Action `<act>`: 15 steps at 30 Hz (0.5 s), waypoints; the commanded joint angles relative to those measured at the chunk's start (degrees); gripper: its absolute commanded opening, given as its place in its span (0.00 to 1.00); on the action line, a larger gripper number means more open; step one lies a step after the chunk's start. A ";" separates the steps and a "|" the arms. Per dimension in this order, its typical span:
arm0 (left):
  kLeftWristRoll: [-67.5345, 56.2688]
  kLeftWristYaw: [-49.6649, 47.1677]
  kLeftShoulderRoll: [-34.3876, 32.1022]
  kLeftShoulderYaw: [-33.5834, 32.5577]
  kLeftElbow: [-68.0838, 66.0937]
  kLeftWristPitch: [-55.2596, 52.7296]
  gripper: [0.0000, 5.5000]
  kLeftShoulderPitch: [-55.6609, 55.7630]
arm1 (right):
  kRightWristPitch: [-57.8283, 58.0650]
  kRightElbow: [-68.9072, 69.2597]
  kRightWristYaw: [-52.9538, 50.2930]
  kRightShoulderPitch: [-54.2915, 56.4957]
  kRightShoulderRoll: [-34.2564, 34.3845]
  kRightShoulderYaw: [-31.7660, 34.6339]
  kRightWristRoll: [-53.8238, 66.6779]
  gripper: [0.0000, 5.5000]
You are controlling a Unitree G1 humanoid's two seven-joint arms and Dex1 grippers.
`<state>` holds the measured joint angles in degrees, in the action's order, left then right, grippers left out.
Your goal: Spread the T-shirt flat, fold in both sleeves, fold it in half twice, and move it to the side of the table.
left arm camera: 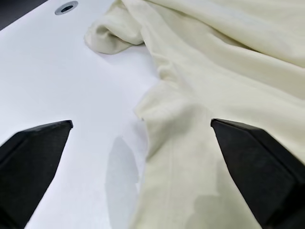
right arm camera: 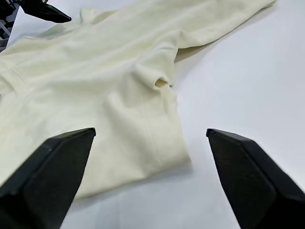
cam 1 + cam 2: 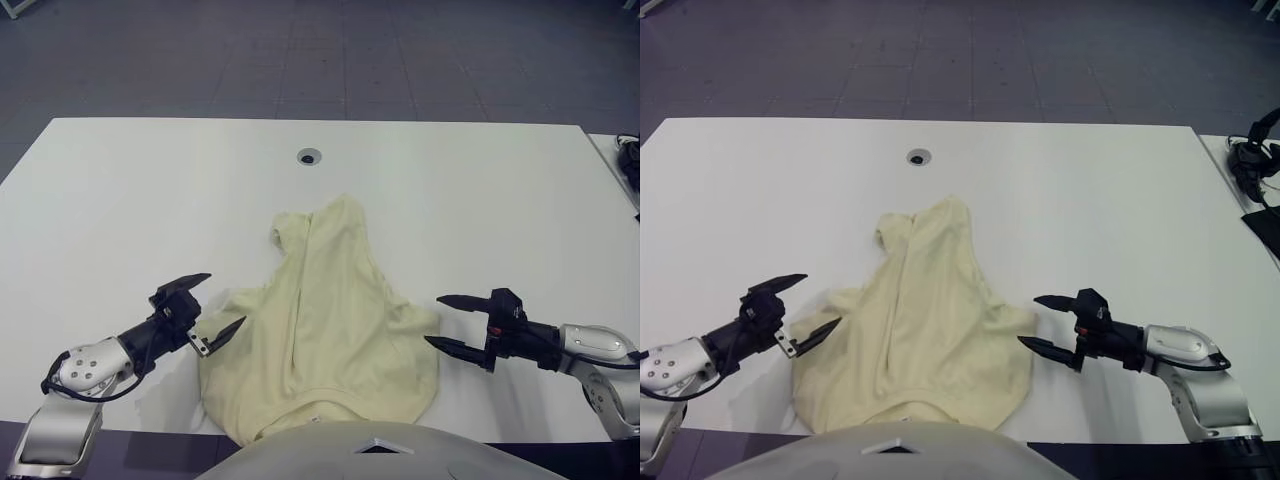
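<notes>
A pale yellow T-shirt (image 3: 325, 320) lies crumpled on the white table (image 3: 120, 190), narrow at the far end and wide at the near edge. My left gripper (image 3: 215, 305) stands open at the shirt's left edge, its fingers (image 1: 33, 162) spread either side of the cloth border (image 1: 167, 143). My right gripper (image 3: 440, 322) is open just beside the shirt's right edge, where a folded corner (image 2: 157, 143) lies between its wide-set fingers (image 2: 248, 176). Neither gripper holds any cloth.
A round cable hole (image 3: 310, 156) sits in the table beyond the shirt. Dark cables and gear (image 3: 1252, 160) lie past the table's right edge. Bare tabletop stretches to the left, right and far side of the shirt.
</notes>
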<state>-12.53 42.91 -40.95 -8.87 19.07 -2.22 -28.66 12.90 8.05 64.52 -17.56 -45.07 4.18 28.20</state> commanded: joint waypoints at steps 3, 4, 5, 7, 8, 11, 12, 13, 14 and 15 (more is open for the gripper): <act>2.05 -0.59 0.73 -0.01 -1.61 1.67 0.98 0.01 | -0.72 -1.74 -0.15 2.04 1.09 -0.77 -1.85 0.59; 2.17 -0.55 0.74 -0.06 -1.72 1.80 0.98 0.07 | -0.82 -1.92 -0.21 2.16 1.27 -1.03 -2.18 0.56; 2.19 -0.47 0.73 -0.14 -1.75 1.91 0.98 0.11 | -1.03 -2.21 -0.41 2.32 1.53 -1.34 -2.68 0.53; 2.32 -0.39 0.80 -0.27 -1.59 2.12 0.98 0.13 | -1.43 -2.97 -0.64 2.85 2.03 -1.92 -3.67 0.49; 2.40 -0.32 0.82 -0.26 -1.60 2.20 0.98 0.17 | -1.31 -3.27 -0.91 3.17 2.38 -2.08 -3.88 0.46; 3.71 -0.37 0.55 -0.07 -2.51 3.32 0.98 -0.01 | -1.28 -3.86 -1.15 3.64 2.81 -2.32 -4.44 0.38; 4.18 -0.46 0.47 -0.14 -2.95 3.74 0.98 -0.12 | -1.33 -4.16 -1.08 3.69 2.79 -2.39 -4.75 0.36; 4.39 -0.46 0.44 -0.24 -3.37 4.09 0.98 -0.19 | -1.47 -4.63 -1.10 3.78 2.79 -2.48 -5.15 0.32; 4.50 -0.41 0.49 -0.32 -3.66 4.38 0.98 -0.29 | -1.55 -5.02 -1.13 3.95 2.86 -2.61 -5.44 0.30; 4.82 -0.42 0.54 -0.30 -3.84 4.68 0.98 -0.41 | -1.55 -5.25 -1.09 4.08 2.92 -2.79 -5.57 0.26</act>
<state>-8.74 42.45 -39.93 -8.86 16.13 1.60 -28.82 11.43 3.74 63.49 -14.09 -42.39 1.76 23.69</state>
